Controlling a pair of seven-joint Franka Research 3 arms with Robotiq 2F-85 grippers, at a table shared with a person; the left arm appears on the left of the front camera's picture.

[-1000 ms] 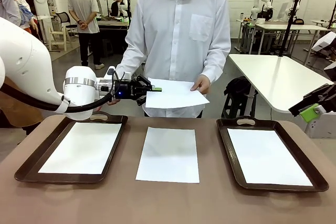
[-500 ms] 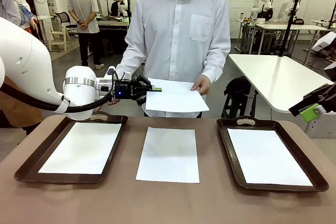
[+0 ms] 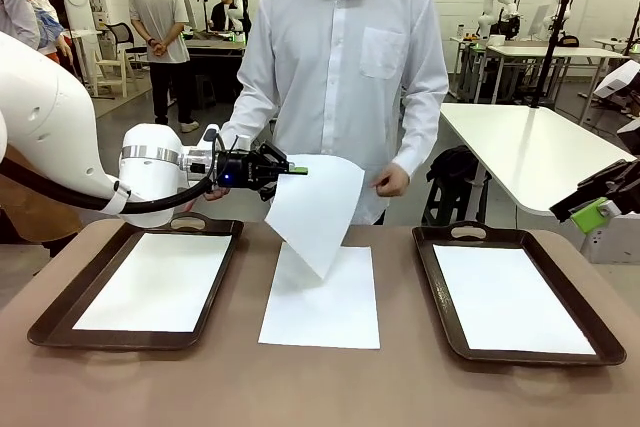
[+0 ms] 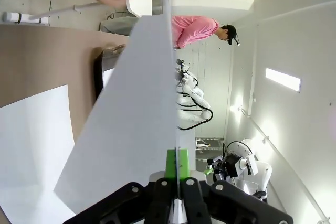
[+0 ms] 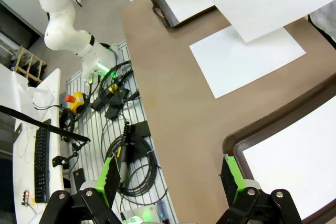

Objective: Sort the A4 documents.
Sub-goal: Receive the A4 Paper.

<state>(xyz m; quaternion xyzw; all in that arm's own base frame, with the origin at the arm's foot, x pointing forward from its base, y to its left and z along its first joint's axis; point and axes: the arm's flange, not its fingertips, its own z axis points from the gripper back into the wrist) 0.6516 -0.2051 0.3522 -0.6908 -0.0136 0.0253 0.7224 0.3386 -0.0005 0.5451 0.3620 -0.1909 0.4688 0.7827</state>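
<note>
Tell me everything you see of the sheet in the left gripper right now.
The held sheet is plain white, blank, thin paper. The left gripper is shut on its top edge; the rest hangs tilted, lowest corner over the middle sheet on the table. The person's hand is off it.

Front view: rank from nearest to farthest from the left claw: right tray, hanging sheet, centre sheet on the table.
1. Hanging sheet, pinched in the left claw.
2. Centre sheet, below on the table.
3. Right tray, far right.
</note>
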